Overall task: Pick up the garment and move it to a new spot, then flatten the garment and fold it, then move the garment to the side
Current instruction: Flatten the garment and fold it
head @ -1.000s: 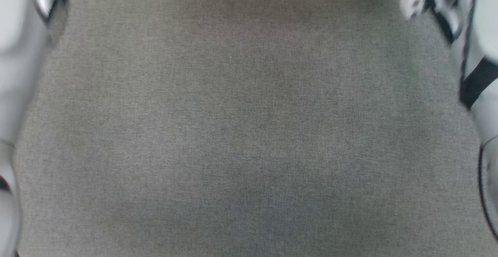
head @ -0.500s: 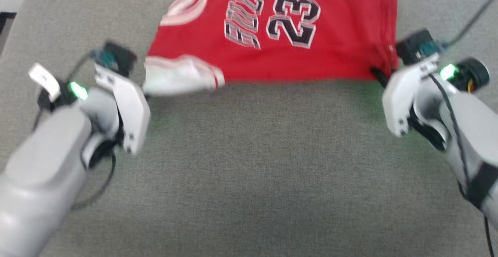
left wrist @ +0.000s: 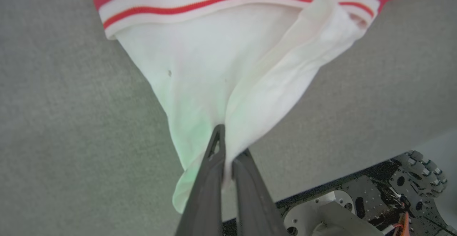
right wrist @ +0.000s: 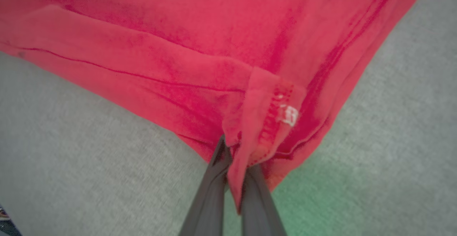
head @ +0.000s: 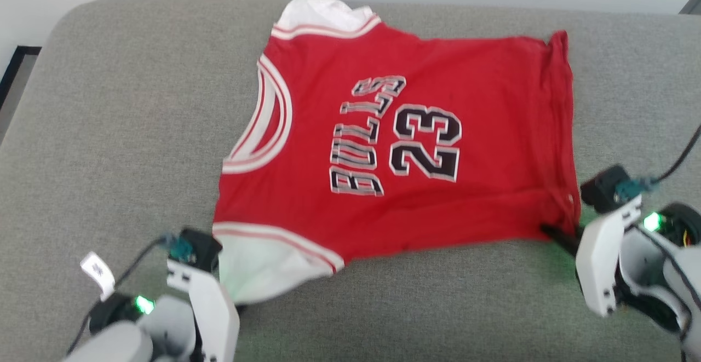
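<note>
**Holding the jersey by both near corners**

My left jaws (left wrist: 226, 150) are clenched on the bunched tip of the white sleeve (left wrist: 221, 68) that hangs below the red-and-white armhole band. My right jaws (head: 556, 234) are clenched on the folded-over hem corner (right wrist: 271, 114), just beside a small white label (right wrist: 291, 114).

The red Bulls jersey (head: 493, 132) lies face up on the grey fabric-covered worktop (head: 120, 104), away from me, ahead of both jaws. Its long axis runs across me: the neckline (head: 268, 121) is towards my left and the hem towards my right. The near side edge spans the gap between my two grips, so each arm is nearest its own corner and neither has to cross over. The cloth looks mostly spread out. There are creases along the right hem, and a second white sleeve (head: 323, 9) is rumpled at the far left corner.

I judge the flattening or folding step to be in hand. The next move turns on the near edge staying taut between the grips while both arms travel together. If one arm leads, the jersey will skew.

The worktop around the jersey is bare cloth. Part of my base (left wrist: 357, 207) shows past its near edge. A dark frame (head: 16, 61) sits off the far left corner, well apart. Nothing stands in the way.
</note>
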`<state>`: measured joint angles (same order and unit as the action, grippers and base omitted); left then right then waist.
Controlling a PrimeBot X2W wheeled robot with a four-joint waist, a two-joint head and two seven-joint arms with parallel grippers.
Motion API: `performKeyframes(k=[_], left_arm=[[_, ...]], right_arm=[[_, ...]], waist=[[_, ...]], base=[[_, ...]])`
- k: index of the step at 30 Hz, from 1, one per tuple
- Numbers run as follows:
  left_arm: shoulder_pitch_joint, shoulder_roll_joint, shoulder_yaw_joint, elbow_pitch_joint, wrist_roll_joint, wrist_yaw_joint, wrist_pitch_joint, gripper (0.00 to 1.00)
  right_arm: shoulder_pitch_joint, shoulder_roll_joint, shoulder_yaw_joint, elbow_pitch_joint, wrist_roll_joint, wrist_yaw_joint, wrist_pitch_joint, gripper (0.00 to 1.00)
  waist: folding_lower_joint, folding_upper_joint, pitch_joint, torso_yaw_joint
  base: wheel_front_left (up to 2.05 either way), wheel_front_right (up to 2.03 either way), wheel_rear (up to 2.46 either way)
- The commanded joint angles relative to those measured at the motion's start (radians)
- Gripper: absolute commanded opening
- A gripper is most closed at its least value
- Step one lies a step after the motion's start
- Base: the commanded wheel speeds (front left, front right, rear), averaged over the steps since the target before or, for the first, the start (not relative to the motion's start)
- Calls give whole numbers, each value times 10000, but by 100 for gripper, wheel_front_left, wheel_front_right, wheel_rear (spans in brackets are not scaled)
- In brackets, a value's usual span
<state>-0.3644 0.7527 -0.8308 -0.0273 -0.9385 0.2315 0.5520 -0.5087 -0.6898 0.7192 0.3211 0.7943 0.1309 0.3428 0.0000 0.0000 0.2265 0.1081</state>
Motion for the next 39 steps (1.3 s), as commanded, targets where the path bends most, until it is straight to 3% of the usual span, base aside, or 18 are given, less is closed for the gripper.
performKeyframes(k=[1,9,15,22,28,39], left_arm=[[295,80,-25,-187,-98,160,60,0],[1564,526,-50,-1400,-518,979,129,0],[1368,1042,120,-2050,-419,1201,404,0],[213,2207,702,-2864,149,1167,919,0],[-1722,2385,1037,-2456,811,274,1375,0],[-5338,490,651,1489,1889,-2203,1063,0]], right_arm=[[263,-159,56,-260,94,-3,77,0],[1939,-1127,23,-1700,741,-3,110,0],[2521,-1269,-431,-2281,1025,-3,-198,0],[2608,-1109,-1744,-2651,614,-5,-322,0],[2102,-546,-3064,-2658,-121,-17,146,0],[56,1194,-3812,-2027,-1710,-13,1175,0]], waist=[[0,0,-59,2],[0,0,-280,-118],[0,0,-367,-240],[0,0,-299,-482],[0,0,38,-641],[0,0,1123,-985]], base=[[0,0,0],[0,0,0],[0,0,0],[0,0,0],[0,0,0],[0,0,0]])
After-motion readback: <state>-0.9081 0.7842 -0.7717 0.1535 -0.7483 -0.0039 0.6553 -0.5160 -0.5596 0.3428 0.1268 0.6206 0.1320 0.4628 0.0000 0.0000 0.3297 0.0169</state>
